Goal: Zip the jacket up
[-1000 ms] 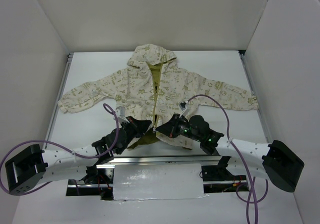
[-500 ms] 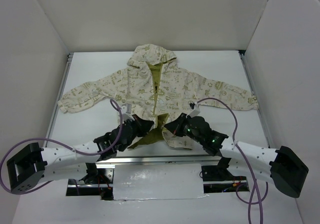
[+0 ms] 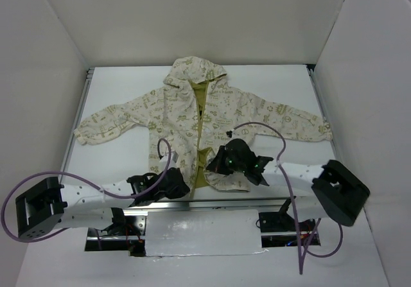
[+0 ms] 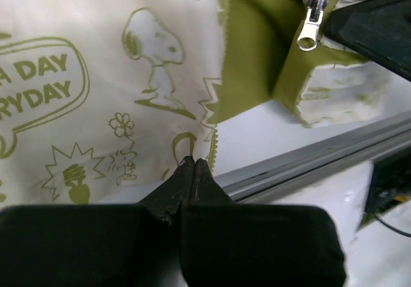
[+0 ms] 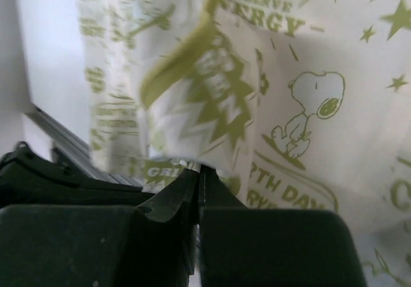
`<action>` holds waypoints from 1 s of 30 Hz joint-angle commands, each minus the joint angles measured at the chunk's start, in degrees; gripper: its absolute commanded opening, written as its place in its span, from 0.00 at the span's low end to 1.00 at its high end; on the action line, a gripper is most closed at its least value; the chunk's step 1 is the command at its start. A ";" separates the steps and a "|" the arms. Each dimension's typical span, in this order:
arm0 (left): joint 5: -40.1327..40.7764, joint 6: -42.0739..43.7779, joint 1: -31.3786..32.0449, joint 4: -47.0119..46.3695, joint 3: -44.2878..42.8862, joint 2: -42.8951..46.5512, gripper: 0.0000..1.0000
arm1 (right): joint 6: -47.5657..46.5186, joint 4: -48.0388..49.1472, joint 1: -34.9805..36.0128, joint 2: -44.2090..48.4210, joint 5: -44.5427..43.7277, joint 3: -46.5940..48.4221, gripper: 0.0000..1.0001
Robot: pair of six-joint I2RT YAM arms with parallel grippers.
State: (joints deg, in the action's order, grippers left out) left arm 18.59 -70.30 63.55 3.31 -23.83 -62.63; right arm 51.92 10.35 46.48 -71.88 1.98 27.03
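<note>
The cream jacket [image 3: 192, 107] with olive doodle prints lies flat on the white table, hood at the far end, sleeves spread and front open. My left gripper [image 3: 182, 183] is shut, its tips at the left panel's bottom hem, right beside the zipper teeth [image 4: 212, 147]. The left wrist view shows those tips [image 4: 193, 161] pressed together on the hem edge. My right gripper [image 3: 215, 164] is shut on the right panel's lower front edge and holds it raised and folded [image 5: 199, 168]. The silver zipper slider [image 4: 311, 20] hangs on that lifted olive edge.
A metal rail [image 3: 212, 200] runs along the table's near edge just behind both grippers. White walls close in the table on three sides. Purple cables [image 3: 263, 128] loop from both arms over the jacket's lower part.
My left gripper has drawn back toward the near edge, laying the left panel's corner flat. The right gripper has shifted slightly farther and leftward, with its arm swung round, still holding the right panel.
</note>
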 commanded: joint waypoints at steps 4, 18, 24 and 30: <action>-2.86 -4.94 0.35 6.35 -2.17 -6.62 0.00 | -1.56 -1.90 -1.83 -16.87 9.53 10.84 0.00; 0.13 -0.81 0.35 11.19 -11.23 -14.10 0.26 | -13.50 -24.76 -14.13 -36.23 9.18 42.40 0.00; 1.71 2.89 0.43 15.40 -16.32 -12.25 0.51 | -15.27 -19.40 -13.96 -27.55 9.01 36.26 0.00; 4.34 6.32 1.58 24.19 -22.56 -15.41 0.47 | -17.03 -19.67 -13.96 -19.29 7.52 31.43 0.00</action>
State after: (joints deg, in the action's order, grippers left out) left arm 20.27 -67.18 64.36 21.52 -43.09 -76.60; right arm 37.08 -9.96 32.27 -97.17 10.96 60.18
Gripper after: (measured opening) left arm 0.475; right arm 0.010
